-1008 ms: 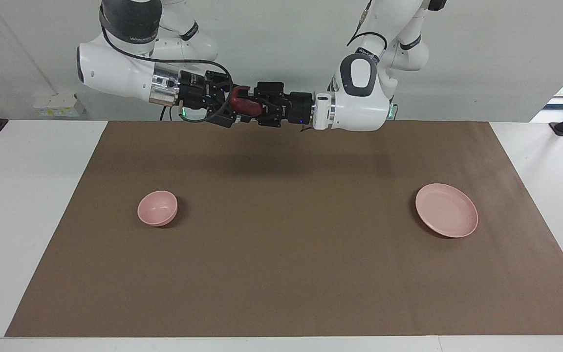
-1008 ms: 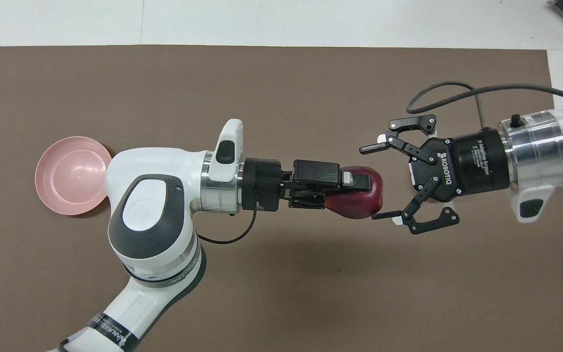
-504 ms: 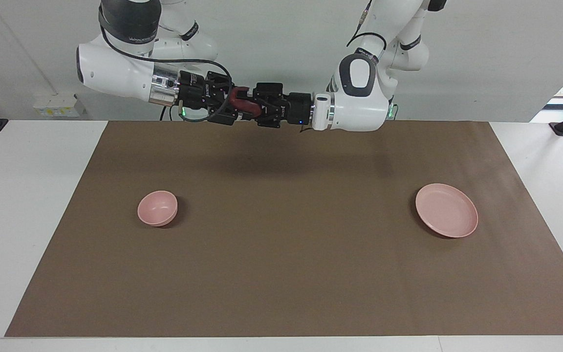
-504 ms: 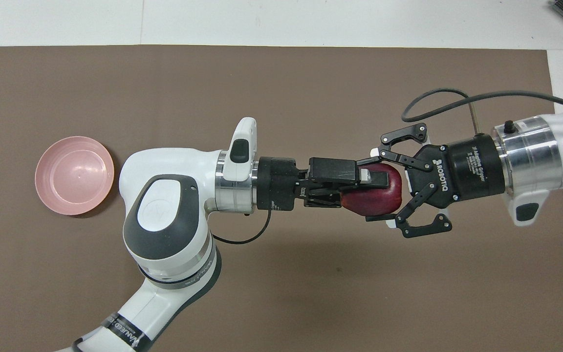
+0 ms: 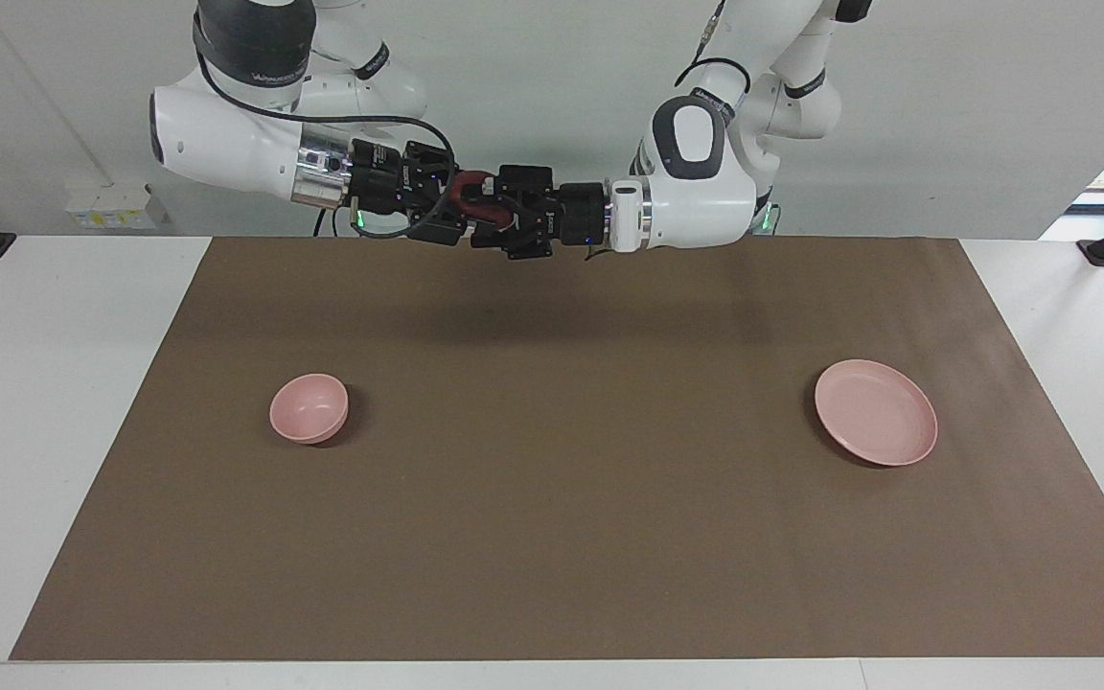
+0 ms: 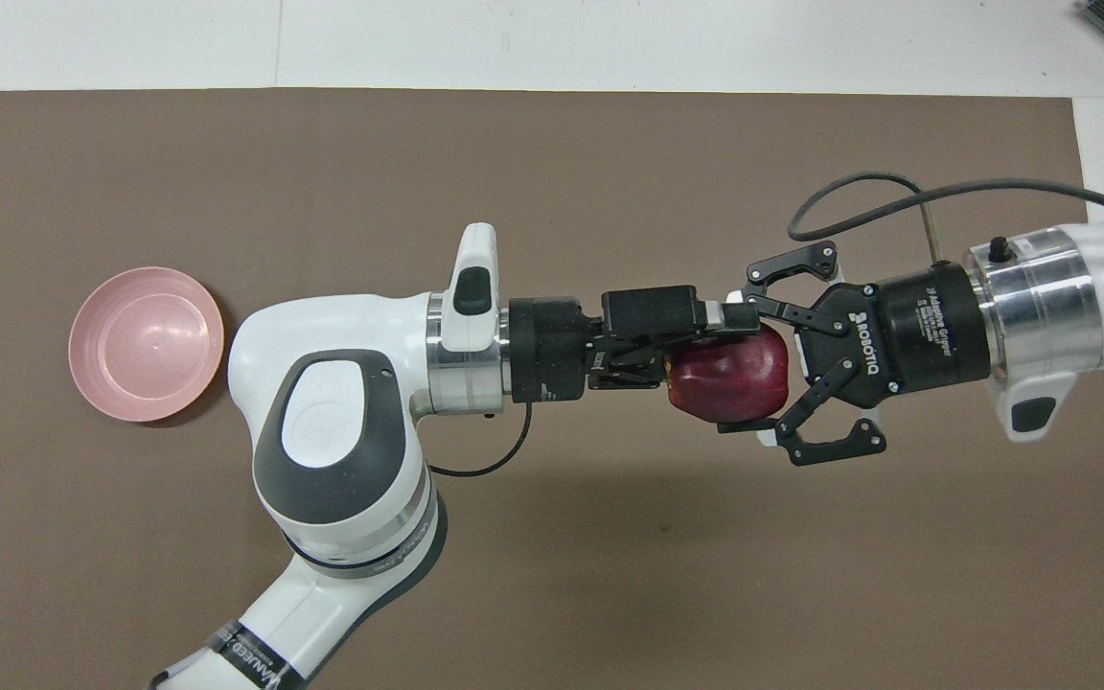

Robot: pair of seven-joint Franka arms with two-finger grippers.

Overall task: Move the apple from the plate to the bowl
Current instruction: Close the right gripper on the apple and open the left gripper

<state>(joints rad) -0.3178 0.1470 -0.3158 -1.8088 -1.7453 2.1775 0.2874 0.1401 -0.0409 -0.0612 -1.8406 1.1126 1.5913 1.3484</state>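
The dark red apple [image 6: 729, 379] hangs high over the brown mat between my two grippers, near the robots' edge; it also shows in the facing view [image 5: 463, 184]. My right gripper [image 6: 736, 376] [image 5: 461, 206] is shut on the apple, one finger on each side. My left gripper [image 6: 715, 333] [image 5: 490, 213] meets the apple end-on from the left arm's side. The pink plate [image 5: 876, 412] [image 6: 147, 343] lies empty toward the left arm's end. The small pink bowl [image 5: 309, 408] stands empty toward the right arm's end; in the overhead view the right arm hides it.
The brown mat [image 5: 552, 498] covers most of the white table [image 5: 54, 402]. Both arms stretch level above the mat's edge nearest the robots. A black cable [image 6: 859, 192] loops off the right wrist.
My right gripper moved in over the apple and closed on it. My left arm shifted a little toward the right arm's end and its hand turned, baring the apple's top.
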